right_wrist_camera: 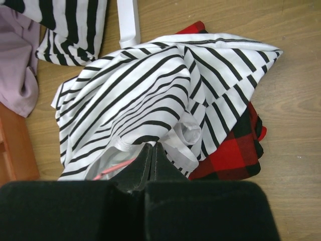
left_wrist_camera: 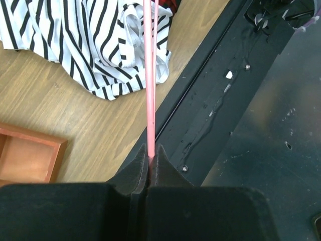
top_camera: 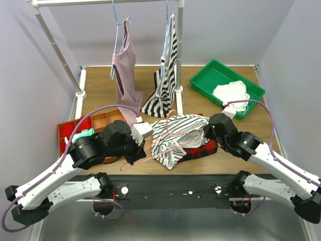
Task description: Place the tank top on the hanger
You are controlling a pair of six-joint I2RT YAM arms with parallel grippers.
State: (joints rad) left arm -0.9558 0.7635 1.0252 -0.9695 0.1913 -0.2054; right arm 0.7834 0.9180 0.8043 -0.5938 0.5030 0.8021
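Observation:
The tank top [top_camera: 176,131], white with thin black stripes, lies bunched in the middle of the table, partly over a red plaid cloth [top_camera: 204,148]. The pink-red wire hanger [top_camera: 161,147] lies partly under and through the tank top. My left gripper [top_camera: 137,152] is shut on the hanger's wire at its left end, and the wire [left_wrist_camera: 149,95] runs straight out from the shut gripper [left_wrist_camera: 150,149] towards the tank top [left_wrist_camera: 85,40]. My right gripper [right_wrist_camera: 153,145] is shut on the tank top's hem [right_wrist_camera: 150,90], with a bit of the hanger [right_wrist_camera: 113,168] showing under the fabric.
A mauve top [top_camera: 125,65] and a bold striped top [top_camera: 166,75] hang on blue hangers from the rack [top_camera: 179,45] at the back. A green tray [top_camera: 206,79] with white cloth stands at the back right. A red compartment box [top_camera: 75,126] stands at the left.

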